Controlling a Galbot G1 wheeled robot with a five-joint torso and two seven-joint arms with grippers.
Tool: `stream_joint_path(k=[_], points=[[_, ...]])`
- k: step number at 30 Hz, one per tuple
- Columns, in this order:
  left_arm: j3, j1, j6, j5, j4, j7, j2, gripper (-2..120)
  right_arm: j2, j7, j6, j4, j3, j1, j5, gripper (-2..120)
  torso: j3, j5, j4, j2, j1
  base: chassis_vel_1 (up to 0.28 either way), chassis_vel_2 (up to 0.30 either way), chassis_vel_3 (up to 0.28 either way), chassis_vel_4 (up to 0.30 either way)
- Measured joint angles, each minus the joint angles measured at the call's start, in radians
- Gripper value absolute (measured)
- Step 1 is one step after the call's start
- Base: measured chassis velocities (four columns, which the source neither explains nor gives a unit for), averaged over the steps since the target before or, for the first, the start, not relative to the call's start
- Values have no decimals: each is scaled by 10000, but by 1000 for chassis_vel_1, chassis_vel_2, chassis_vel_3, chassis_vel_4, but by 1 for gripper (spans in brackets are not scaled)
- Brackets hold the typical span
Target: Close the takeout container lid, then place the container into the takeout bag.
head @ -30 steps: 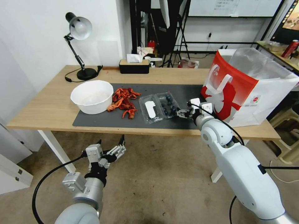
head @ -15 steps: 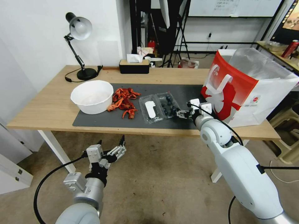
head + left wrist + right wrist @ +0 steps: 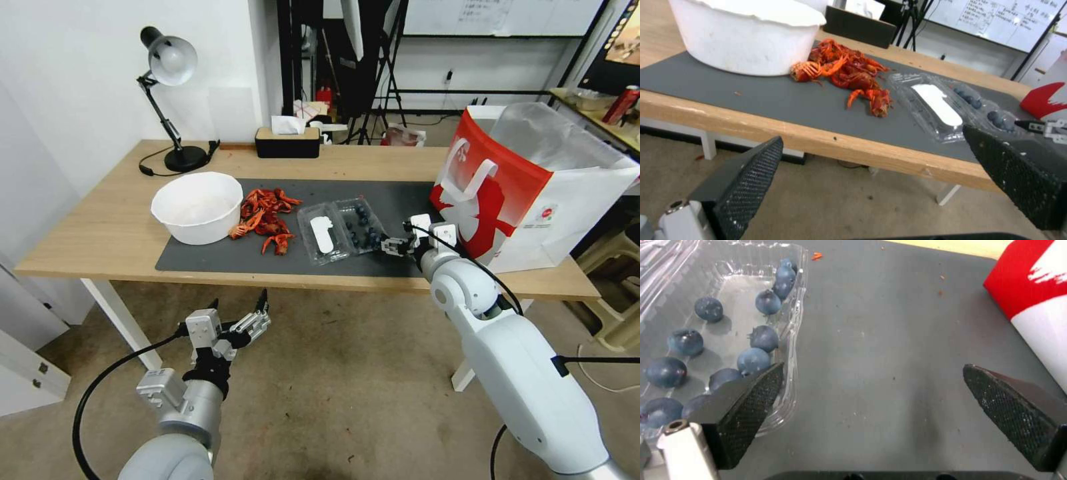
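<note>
- Clear plastic container (image 3: 360, 225) lies flat open on the grey mat (image 3: 220, 250), its lid (image 3: 323, 235) at 9 o'clock of the berry half — nothing closed, nothing bagged.
- Right gripper (image 3: 393, 245), jaws spread and holding nothing, sits at the container's 4 o'clock edge.
- Left gripper (image 3: 235, 322) hangs open in front of the table.
- Counted — 1 container, 1 takeout bag (image 3: 527, 183) at 3 o'clock, 1 white bowl (image 3: 197, 207), about 10 blueberries (image 3: 766, 302).

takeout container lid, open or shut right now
Open. The takeout container lid lies flat on the grey mat, label up, beside the blueberry container. The right gripper is open at the container's edge.
</note>
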Motion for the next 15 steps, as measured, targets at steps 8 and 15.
stream_joint_path(k=[8, 15], points=[[-5, 0, -35, -17, -11, 17, 71, 100, 31, 206, 0, 286, 76, -244, -17, 100, 0, 0, 0, 0, 0, 0, 0, 0, 0], [-10, -33, -87, -48, -11, 22, 118, 100, 35, 324, 0, 495, 160, -466, -13, 100, 0, 0, 0, 0, 0, 0, 0, 0, 0]])
